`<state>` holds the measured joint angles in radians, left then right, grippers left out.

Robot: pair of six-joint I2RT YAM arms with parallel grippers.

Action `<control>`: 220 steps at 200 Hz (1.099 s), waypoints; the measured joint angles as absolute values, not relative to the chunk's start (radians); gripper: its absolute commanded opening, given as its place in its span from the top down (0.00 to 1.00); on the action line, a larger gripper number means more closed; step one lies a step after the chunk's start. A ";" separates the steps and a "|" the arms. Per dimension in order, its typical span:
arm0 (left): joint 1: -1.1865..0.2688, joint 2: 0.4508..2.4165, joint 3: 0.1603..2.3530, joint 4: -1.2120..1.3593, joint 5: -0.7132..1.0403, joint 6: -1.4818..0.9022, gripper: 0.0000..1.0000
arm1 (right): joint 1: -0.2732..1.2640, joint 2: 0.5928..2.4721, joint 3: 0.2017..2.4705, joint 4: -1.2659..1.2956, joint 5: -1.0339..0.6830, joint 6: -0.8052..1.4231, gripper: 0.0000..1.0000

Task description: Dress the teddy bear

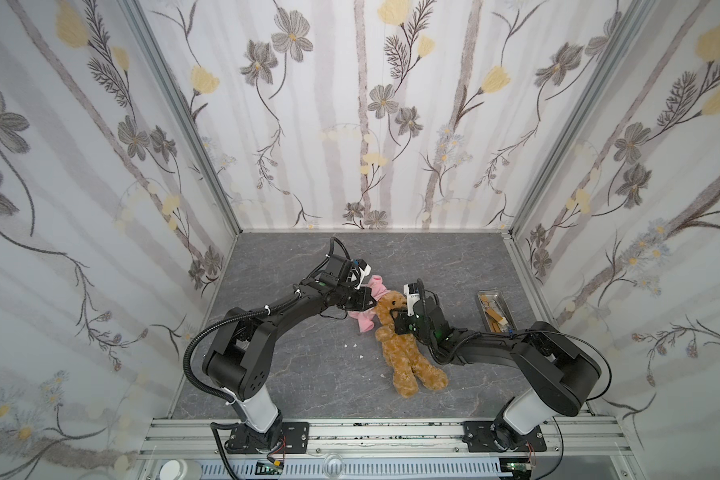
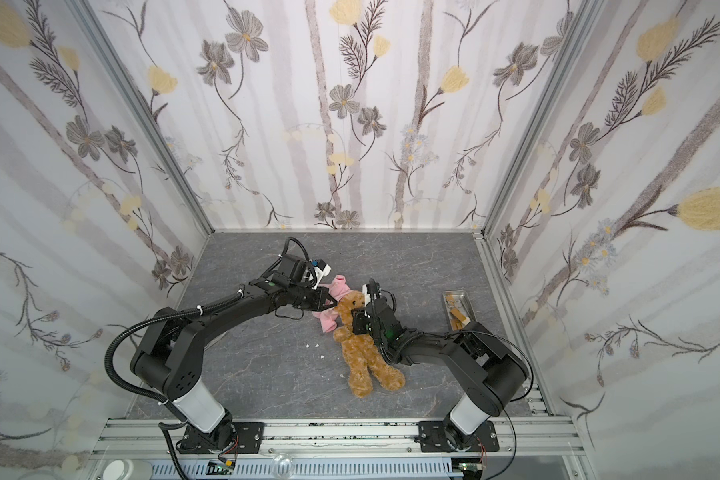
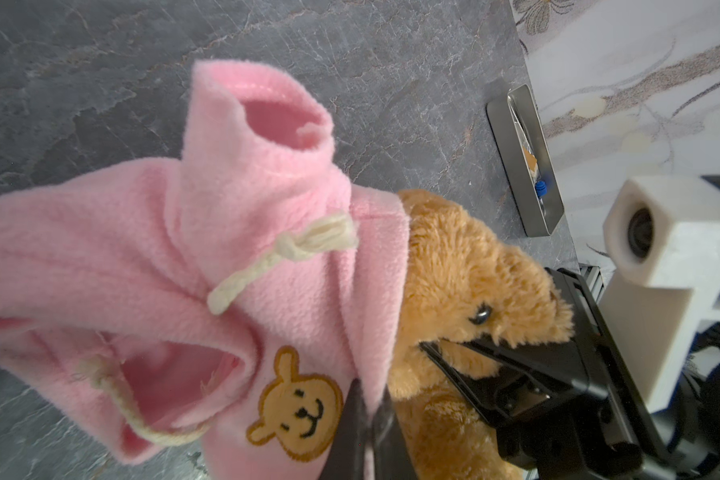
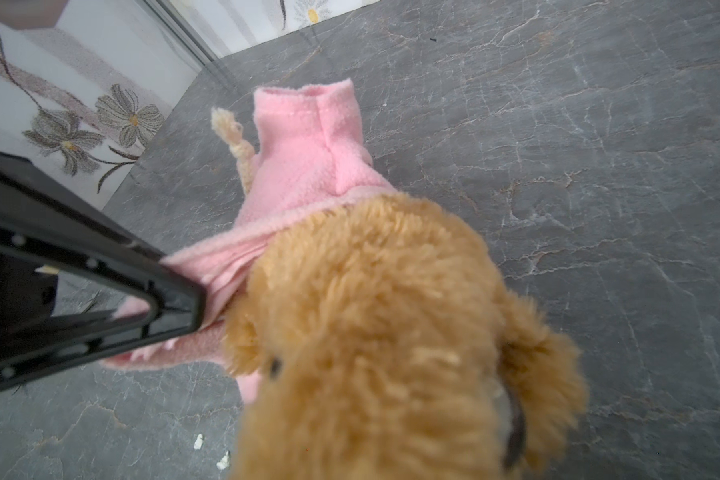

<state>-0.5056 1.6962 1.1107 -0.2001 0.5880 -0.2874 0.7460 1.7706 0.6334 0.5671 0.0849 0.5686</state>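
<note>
On the left, the left end effector (image 1: 370, 306) is clenched tight on the bottom edge of the pink hoodie (image 1: 364, 323). In the left wrist view it pinches right beside the little bear-face patch (image 3: 296, 401). The hoodie looks floppy and fuzzy, with one open sleeve sticking out and a cream cord (image 3: 267, 262) lying across it. Its open bottom edge touches the top of the head of the teddy bear (image 1: 404, 353). The bear lies on its back near the middle of the gray desk (image 1: 308, 374), between the two arms, with its feet toward the robot and its head toward the back wall. The right end effector (image 1: 399, 318) reaches in from the right and grasps the bear by the chin, with its jaws closed on the fur under the muzzle. Far to the right, near the wall, sits a metal tray (image 3: 510, 166) with small things in it, well apart from the bear. The bear looks light, soft and squishy, so I think it will bend and flop, and its fur may slip out of a weak pinch. The head or chest is a good place to hold, because there is lots of stuffing there. The hoodie is thin and soft, so I think it is best held by its edge and pulled wide for the big head.
</note>
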 measured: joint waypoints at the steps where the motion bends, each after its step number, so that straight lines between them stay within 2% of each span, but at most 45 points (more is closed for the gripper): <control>1: -0.506 1.696 1.111 -0.200 0.588 -0.287 1.00 | 0.746 1.771 0.635 0.567 0.086 0.569 0.93; 66: -0.506 1.715 1.152 -0.207 0.606 -0.293 1.00 | 0.787 1.838 0.636 0.585 0.080 0.562 0.91; 132: -0.511 1.746 1.189 -0.213 0.602 -0.318 1.00 | 0.789 1.847 0.585 0.721 -0.055 0.430 0.91; 220: -0.529 1.792 1.258 -0.224 0.580 -0.322 1.00 | 0.792 1.847 0.580 0.769 -0.182 0.319 0.91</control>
